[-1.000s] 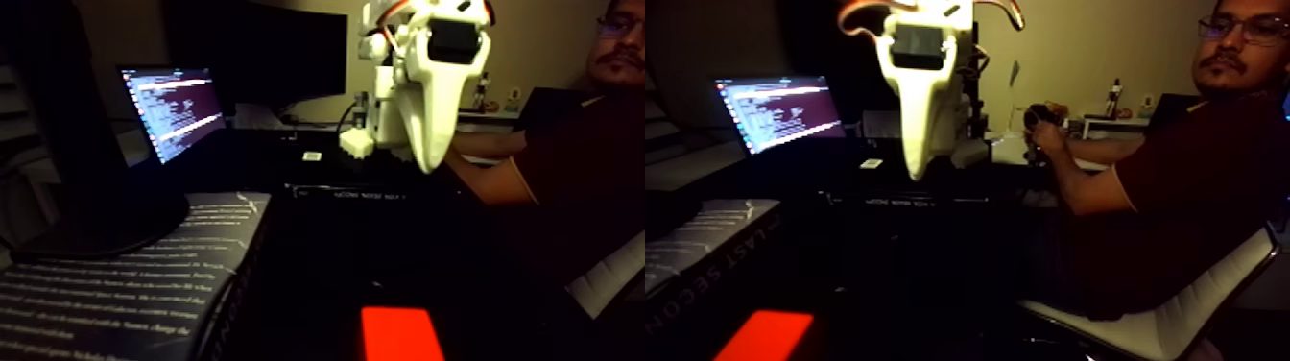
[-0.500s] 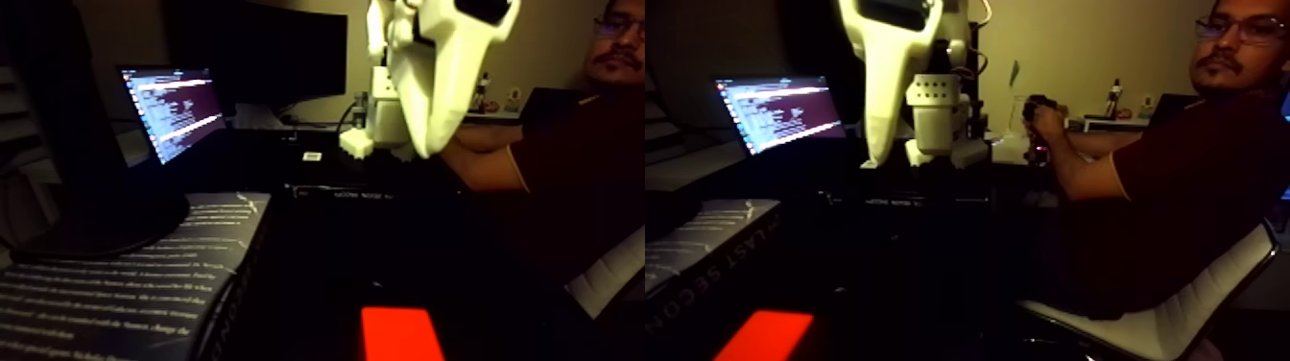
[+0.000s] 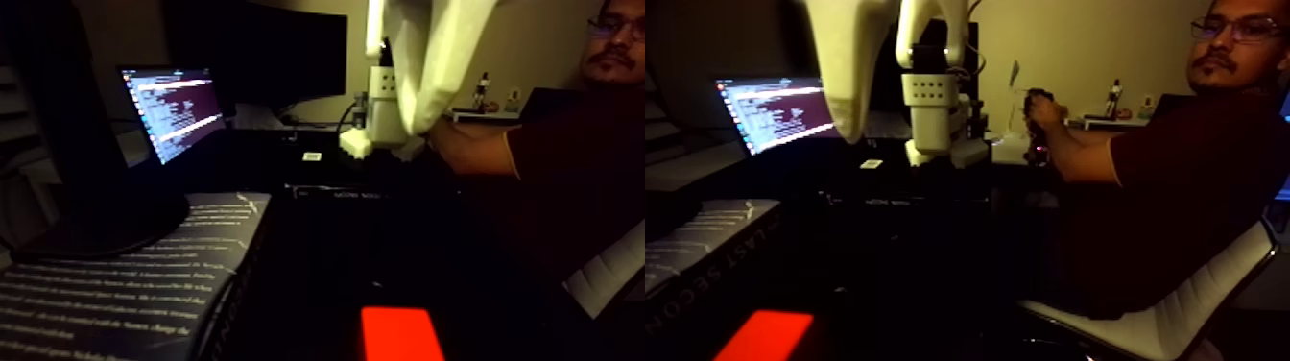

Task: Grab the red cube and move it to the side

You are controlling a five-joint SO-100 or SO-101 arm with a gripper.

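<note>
The red cube (image 3: 401, 334) rests on the dark table at the bottom edge of the fixed view's left half, and the red cube (image 3: 765, 336) is seen again in the right half. My white gripper (image 3: 422, 123) hangs from the top edge, high above the cube and well apart from it, fingertips pointing down. It appears large and blurred, and its upper part is cut off. I cannot make out how its jaws stand. Nothing shows between the fingers.
A lit laptop (image 3: 173, 110) stands at the back left and a printed book (image 3: 115, 278) lies at the front left. The arm's white base (image 3: 382, 120) is at the back. A person (image 3: 1181, 182) sits on a white chair (image 3: 1161, 322) at right, holding a controller.
The gripper has swung up and toward the camera, so it looks larger and more cut off at the top. The red cube has not moved.
</note>
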